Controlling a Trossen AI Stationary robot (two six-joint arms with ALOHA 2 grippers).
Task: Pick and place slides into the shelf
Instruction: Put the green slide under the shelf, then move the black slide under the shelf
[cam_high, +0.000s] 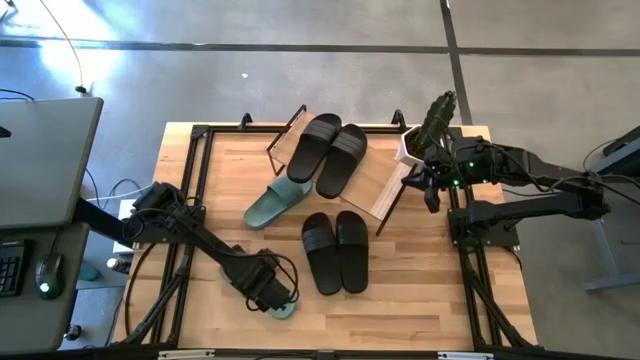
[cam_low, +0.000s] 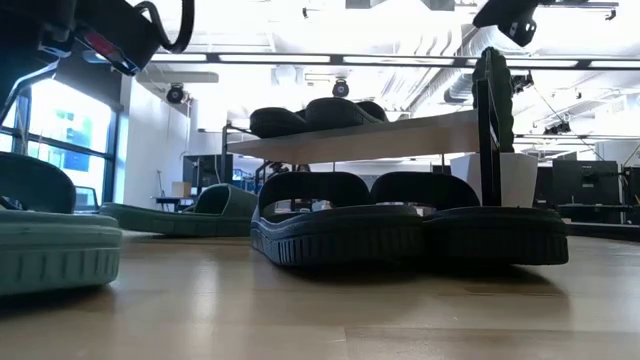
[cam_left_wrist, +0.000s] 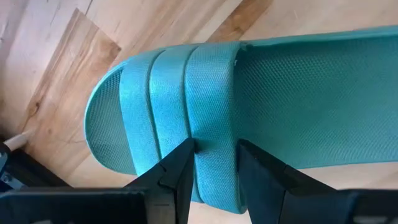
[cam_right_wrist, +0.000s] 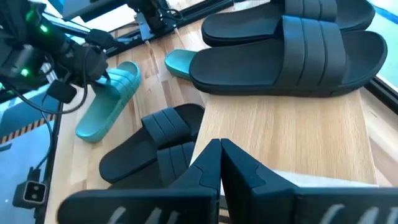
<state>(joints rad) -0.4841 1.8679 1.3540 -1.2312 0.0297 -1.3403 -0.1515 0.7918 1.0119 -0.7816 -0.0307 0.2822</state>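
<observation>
A sage-green slide (cam_high: 283, 309) lies near the table's near edge, sole down on the wood (cam_low: 50, 245). My left gripper (cam_left_wrist: 217, 171) stands over it, pointing down, part open at its strap. The other green slide (cam_high: 272, 203) lies with its toe under the shelf (cam_high: 375, 185), whose plank carries two black slides (cam_high: 330, 150). A second black pair (cam_high: 335, 252) rests side by side on the table in front of the shelf. My right gripper (cam_right_wrist: 219, 155) hangs shut and empty above the shelf's right end. My left gripper comes from above, pointing down, at the green slide's strap, near the middle of its top. Its two fingers (cam_left_wrist: 183, 165) straddle the strap's rear band (cam_left_wrist: 214, 146), one on the ribbed top, one behind the strap's rear edge. The slide rests on the table.
A potted plant in a white pot (cam_high: 425, 130) stands at the table's far right by my right arm. Black frame rails (cam_high: 195, 200) run along the table's left and right sides. A desk with a mouse (cam_high: 45, 270) stands left of the table.
</observation>
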